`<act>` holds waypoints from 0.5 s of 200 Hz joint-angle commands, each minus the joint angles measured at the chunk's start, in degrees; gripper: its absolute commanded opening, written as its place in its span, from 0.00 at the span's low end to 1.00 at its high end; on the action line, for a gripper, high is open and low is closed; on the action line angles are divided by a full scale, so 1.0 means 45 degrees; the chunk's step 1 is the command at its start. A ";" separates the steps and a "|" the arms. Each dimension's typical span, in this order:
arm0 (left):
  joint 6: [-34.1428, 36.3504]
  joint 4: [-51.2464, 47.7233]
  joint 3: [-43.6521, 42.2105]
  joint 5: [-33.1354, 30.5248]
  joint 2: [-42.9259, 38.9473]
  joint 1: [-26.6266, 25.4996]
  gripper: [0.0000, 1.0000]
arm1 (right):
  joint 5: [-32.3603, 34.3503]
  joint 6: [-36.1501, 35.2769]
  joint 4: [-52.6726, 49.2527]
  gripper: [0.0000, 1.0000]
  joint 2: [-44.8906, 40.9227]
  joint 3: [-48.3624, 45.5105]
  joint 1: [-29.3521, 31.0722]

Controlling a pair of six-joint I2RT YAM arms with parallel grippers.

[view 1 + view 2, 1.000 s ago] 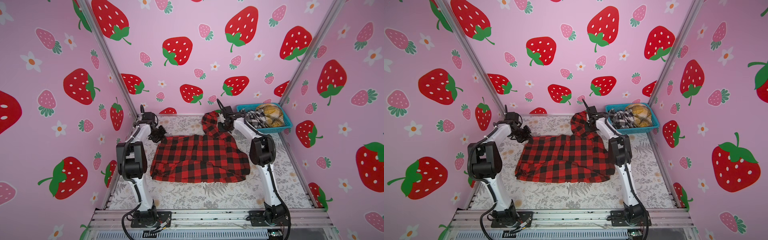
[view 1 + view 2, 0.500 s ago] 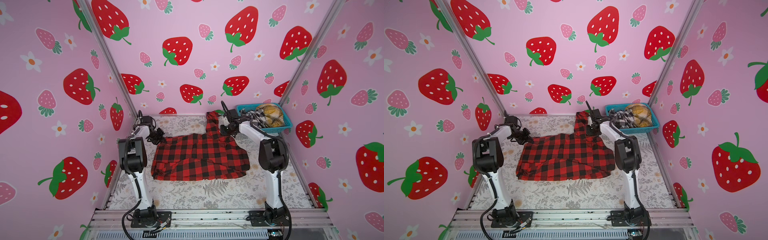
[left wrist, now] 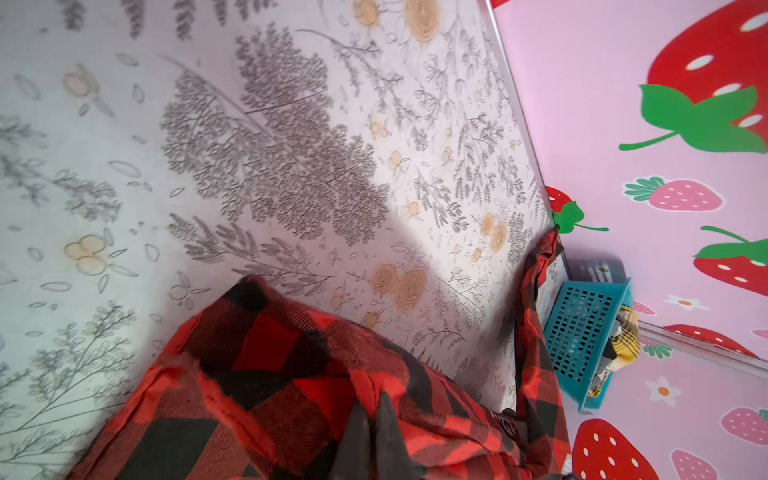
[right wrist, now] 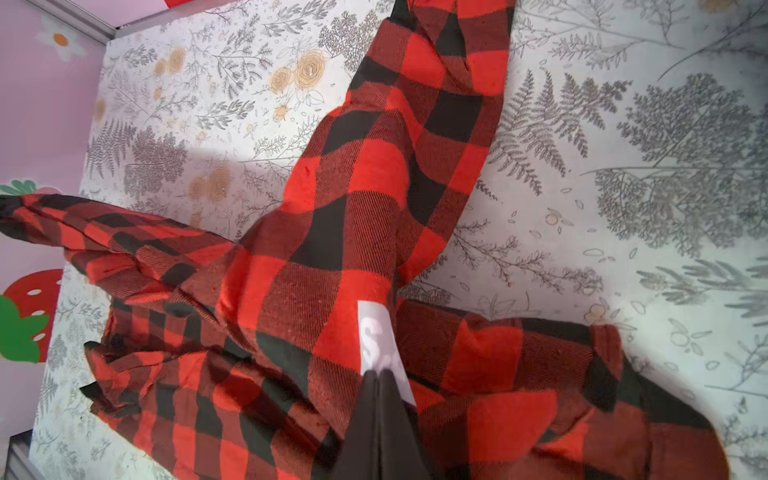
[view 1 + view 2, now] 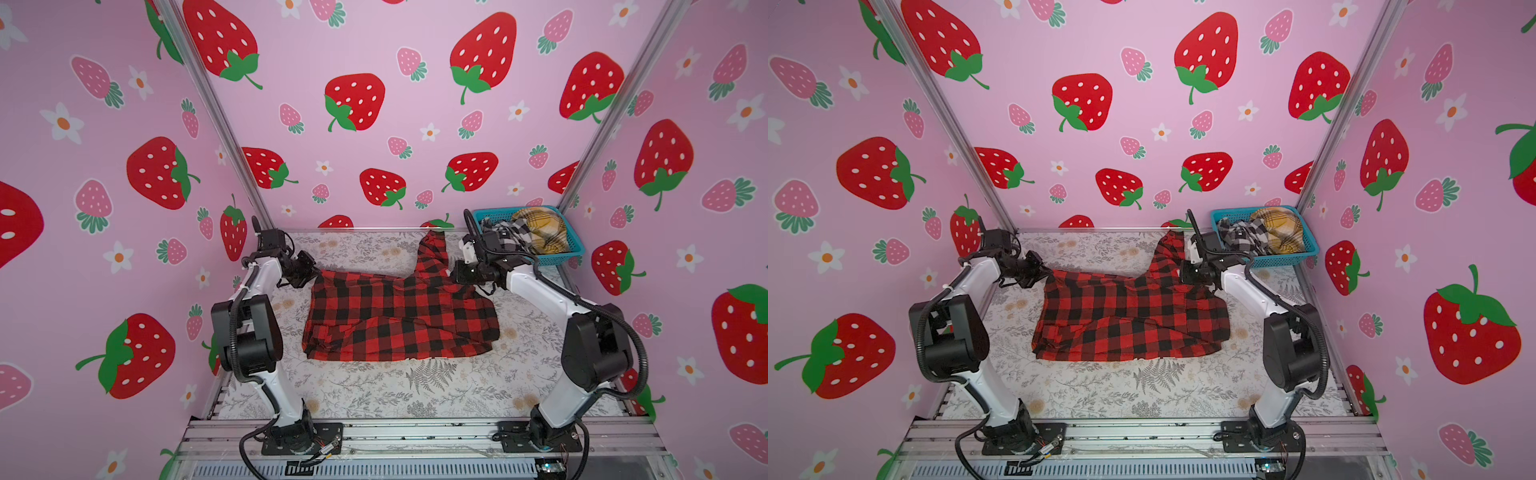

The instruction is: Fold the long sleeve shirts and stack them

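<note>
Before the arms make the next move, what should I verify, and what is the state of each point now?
1. Left tool shut on red-and-black check flannel shirt: ok.
2. Right tool shut on the same shirt: ok.
3. Shirt flat on the floral table cover: not ok; one sleeve lies stretched away from the body.
4. Black-and-white check shirt and mustard plaid shirt inside turquoise perforated plastic basket: ok.
5. Other sleeve's position: cannot tell.

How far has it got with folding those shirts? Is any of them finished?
Nothing is folded or stacked yet. In hand: the red-and-black shirt lies spread on the table, one sleeve trailing toward the back wall, the left gripper and right gripper each shut on its far edge. Left: folding it, then the black-and-white shirt and mustard shirt bunched in the turquoise basket.
</note>
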 commanded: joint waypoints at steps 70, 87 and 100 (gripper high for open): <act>0.0105 0.0840 -0.3459 -0.0259 0.0003 0.0272 0.00 | -0.0191 0.0896 0.2144 0.00 0.0444 -0.3906 0.0295; 0.0080 0.0783 -0.3655 -0.0345 -0.0391 0.0272 0.00 | -0.0090 0.0865 0.2021 0.00 0.0493 -0.3754 0.0286; 0.0113 0.0718 -0.3772 -0.0368 -0.0681 0.0267 0.00 | -0.0075 0.0840 0.1913 0.00 0.0603 -0.3573 0.0287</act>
